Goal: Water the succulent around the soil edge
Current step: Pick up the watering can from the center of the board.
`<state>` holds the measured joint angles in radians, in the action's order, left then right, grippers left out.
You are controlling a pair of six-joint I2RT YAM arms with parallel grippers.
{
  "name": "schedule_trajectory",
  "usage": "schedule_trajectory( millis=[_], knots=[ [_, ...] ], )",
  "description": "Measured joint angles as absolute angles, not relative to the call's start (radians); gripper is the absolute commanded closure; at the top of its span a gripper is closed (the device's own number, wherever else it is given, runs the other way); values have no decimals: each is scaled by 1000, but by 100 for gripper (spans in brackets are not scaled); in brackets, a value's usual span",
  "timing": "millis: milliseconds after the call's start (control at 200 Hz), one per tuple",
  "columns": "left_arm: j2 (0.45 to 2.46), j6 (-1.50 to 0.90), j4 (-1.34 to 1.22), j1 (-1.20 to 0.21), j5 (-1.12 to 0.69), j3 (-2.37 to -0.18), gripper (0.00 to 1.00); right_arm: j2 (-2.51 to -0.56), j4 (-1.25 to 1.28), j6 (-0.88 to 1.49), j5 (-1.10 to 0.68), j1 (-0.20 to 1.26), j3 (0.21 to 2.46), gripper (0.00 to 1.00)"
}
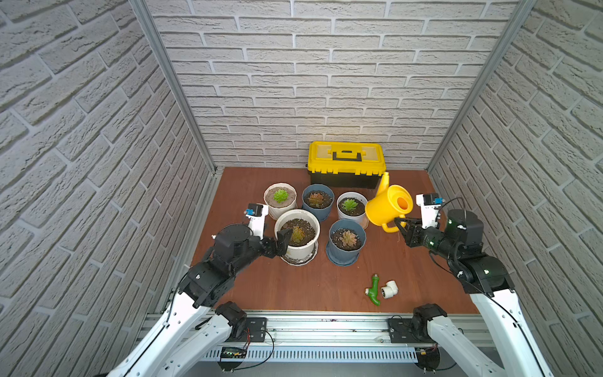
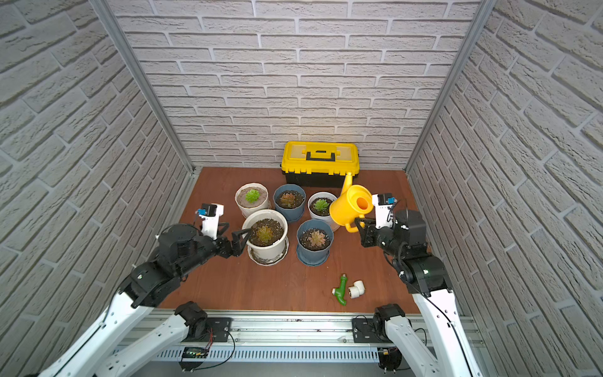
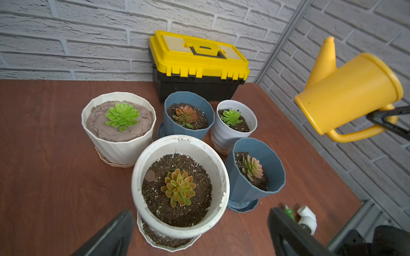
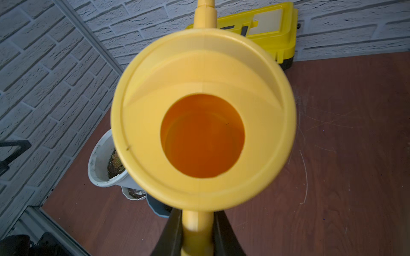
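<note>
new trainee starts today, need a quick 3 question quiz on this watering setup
1. True or false: the right arm's fingers grip the yellow watering can by its handle.
2. How many potted succulents stand on the table? A three, B five, C seven.
3. Fill in: the left arm's fingers are ___ near the large white pot.
Key: 1 true; 2 B; 3 open.

This is a robotics lab test cell dressed as a garden corner. Brick-pattern wall panels [image 1: 293, 81] sit in bare aluminium posts [image 1: 171, 75] around a wood-look bench [image 1: 293, 290]. Robot arms [image 1: 499, 313] are bolted to a metal rail [image 1: 326, 329] with loose wiring. Potted succulents [image 1: 297, 233], a yellow toolbox [image 1: 346, 161], a watering can [image 1: 385, 209] and pipe fittings [image 1: 375, 290] supply the gardening theme.
</note>
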<state>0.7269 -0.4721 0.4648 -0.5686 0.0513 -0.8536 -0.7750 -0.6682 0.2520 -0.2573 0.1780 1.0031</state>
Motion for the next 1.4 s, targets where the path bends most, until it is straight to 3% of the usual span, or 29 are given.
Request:
schedule_trajectory(
  millis=[190, 495, 1160, 1400],
  knots=[
    [876, -420, 382, -664, 175, -934, 2, -923, -660, 188, -196, 437, 1050, 97],
    [882, -387, 323, -657, 278, -982, 2, -1050, -648, 14, -163, 636, 1102, 98],
    [983, -408, 216, -630, 281, -1003, 2, -1015, -605, -165, -187, 743, 1120, 97],
    [984, -443, 167, -630, 254, -949, 2, -926, -470, -165, -173, 758, 1068, 97]
  ],
)
